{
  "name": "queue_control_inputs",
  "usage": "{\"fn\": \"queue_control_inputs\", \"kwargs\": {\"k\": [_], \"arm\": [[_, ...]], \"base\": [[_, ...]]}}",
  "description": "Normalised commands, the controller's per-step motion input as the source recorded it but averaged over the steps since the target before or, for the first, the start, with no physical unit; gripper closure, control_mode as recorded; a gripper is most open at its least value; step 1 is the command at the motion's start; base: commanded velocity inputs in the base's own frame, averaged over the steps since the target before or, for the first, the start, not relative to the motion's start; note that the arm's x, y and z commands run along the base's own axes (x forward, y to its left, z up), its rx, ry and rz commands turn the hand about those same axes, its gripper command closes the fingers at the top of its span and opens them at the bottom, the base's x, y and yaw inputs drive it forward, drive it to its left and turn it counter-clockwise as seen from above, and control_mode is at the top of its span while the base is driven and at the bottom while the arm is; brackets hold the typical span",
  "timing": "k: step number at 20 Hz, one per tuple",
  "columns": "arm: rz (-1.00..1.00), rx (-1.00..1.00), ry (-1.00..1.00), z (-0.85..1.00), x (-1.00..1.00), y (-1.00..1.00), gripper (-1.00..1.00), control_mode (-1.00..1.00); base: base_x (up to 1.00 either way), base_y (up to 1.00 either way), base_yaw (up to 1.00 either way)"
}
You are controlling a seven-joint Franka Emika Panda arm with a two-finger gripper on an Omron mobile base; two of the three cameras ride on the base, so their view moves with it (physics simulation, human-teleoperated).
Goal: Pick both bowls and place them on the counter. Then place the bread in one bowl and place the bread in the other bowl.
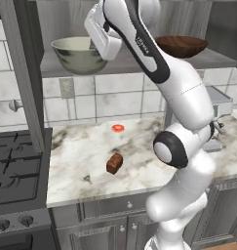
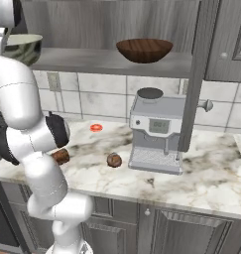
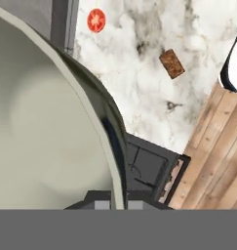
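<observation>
Both jaws of the gripper (image 3: 112, 197) shut on the cream bowl's (image 3: 47, 122) rim.

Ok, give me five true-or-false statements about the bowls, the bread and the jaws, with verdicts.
1. The cream bowl sits on the counter. False: it is up at the shelf, off the counter.
2. The wooden bowl is on the shelf. True.
3. The gripper has its jaws shut on the cream bowl's rim. True.
4. A bread piece lies in the wooden bowl. False: it lies on the counter.
5. A coffee machine stands on the counter. True.
</observation>
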Motion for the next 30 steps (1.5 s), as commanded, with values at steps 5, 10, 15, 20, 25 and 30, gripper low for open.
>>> {"fn": "queue_control_inputs", "kwargs": {"k": [5,10,15,20,25,30], "arm": [[0.00,0.00,-0.04,-0.11,-0.84,-0.30,1.00,-1.00],[0.00,0.01,-0.02,-0.18,-0.81,-0.37,1.00,-1.00],[0.00,0.02,-0.06,-0.29,-0.77,-0.36,1.00,-1.00],[0.00,0.03,-0.12,-0.42,-0.67,-0.26,1.00,-1.00],[0.00,0.00,0.00,-0.49,-0.25,-0.06,1.00,-1.00],[0.00,0.00,-0.03,-0.52,-0.15,-0.05,1.00,-1.00]], "base": [[0.00,0.00,0.00],[0.00,0.00,0.00],[0.00,0.00,0.00],[0.00,0.00,0.00],[0.00,0.00,0.00],[0.00,0.00,0.00]]}}
